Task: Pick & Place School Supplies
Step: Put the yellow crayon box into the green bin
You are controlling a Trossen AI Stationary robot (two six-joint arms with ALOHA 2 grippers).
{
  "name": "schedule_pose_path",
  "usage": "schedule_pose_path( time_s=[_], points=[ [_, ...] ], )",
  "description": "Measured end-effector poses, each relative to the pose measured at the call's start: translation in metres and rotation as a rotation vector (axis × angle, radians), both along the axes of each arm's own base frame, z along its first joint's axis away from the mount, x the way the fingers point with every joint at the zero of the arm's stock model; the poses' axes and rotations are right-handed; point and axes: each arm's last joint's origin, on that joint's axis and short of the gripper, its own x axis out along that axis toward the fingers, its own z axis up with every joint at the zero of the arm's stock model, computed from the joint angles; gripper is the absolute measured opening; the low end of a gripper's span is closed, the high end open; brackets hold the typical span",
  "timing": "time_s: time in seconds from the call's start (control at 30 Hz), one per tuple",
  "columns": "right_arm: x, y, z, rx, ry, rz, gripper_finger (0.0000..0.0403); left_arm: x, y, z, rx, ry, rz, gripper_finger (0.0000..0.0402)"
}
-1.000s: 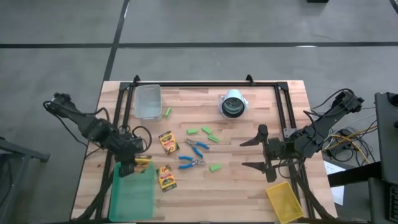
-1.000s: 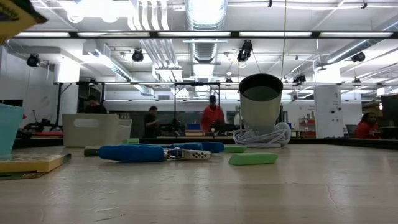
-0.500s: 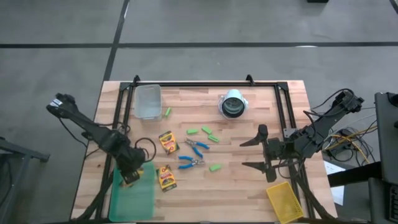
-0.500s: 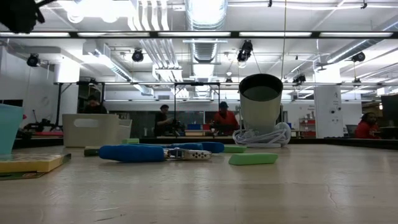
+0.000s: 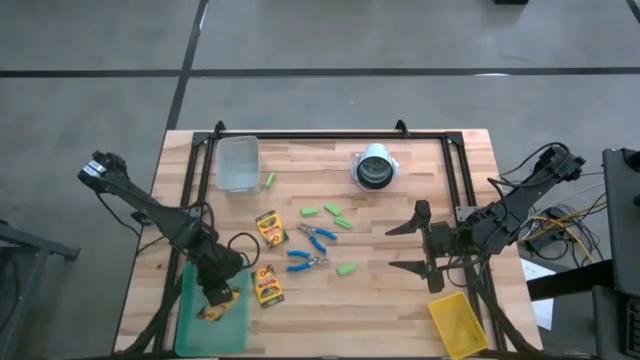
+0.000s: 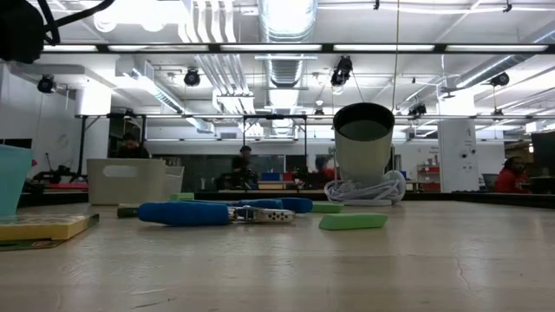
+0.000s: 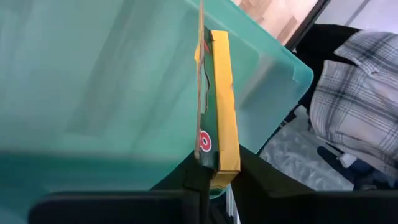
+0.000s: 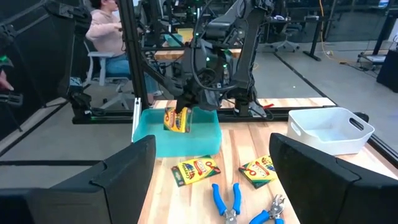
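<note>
A yellow-and-green crayon box [image 5: 216, 306] is clamped on edge between the fingers of the left gripper [image 5: 217, 300] and is held over the flat green tray [image 5: 208, 328] at the table's near left corner. In the left wrist view the box [image 7: 217, 106] is seen edge-on, with the tray's translucent wall [image 7: 93, 81] directly behind it.

Two further crayon boxes lie flat on the table: one [image 5: 267, 286] just beside the tray's right edge, the other [image 5: 270, 228] farther toward the centre. Two pairs of blue-handled pliers [image 5: 317, 233] [image 5: 304, 261] lie near the table centre. Light-green eraser blocks [image 5: 337, 217] are scattered around them, with one more [image 5: 346, 270] lying apart to the right of the lower pliers.

The right gripper [image 5: 418, 246] is positioned well apart, over the right half of the table, with its fingers spread wide and nothing held. A small yellow bin [image 5: 457, 323] lies at the near right corner.
</note>
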Motion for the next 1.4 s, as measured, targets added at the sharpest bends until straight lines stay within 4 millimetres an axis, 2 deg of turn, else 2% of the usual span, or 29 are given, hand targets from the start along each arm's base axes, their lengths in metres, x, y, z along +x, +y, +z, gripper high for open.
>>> schedule_pose_path(
  time_s=[0.3, 0.53, 0.83, 1.0, 1.2, 1.4],
  points=[
    [0.0, 0.0, 0.0, -0.004, 0.002, 0.0, 0.0297, 0.0, 0.0, -0.002, 0.014, 0.038, 0.054, 0.0068],
    [0.0, 0.0, 0.0, -0.003, 0.002, 0.0, 0.0303, 0.001, 0.001, -0.002, 0.037, 0.02, 0.069, 0.0094],
    [0.0, 0.0, 0.0, -0.004, 0.002, 0.0, 0.0311, 0.001, 0.001, -0.003, 0.042, 0.009, 0.047, 0.0131],
    [0.0, 0.0, 0.0, -0.004, 0.002, 0.0, 0.0304, -0.002, 0.003, -0.004, 0.069, -0.007, -0.02, 0.0137],
    [0.0, 0.0, 0.0, -0.003, 0.002, 0.0, 0.0297, -0.001, 0.004, -0.005, 0.118, -0.089, -0.068, 0.0138],
    [0.0, 0.0, 0.0, -0.002, 0.001, -0.001, 0.0302, 0.009, 0.004, -0.003, 0.243, -0.28, -0.013, 0.0138]
  ],
)
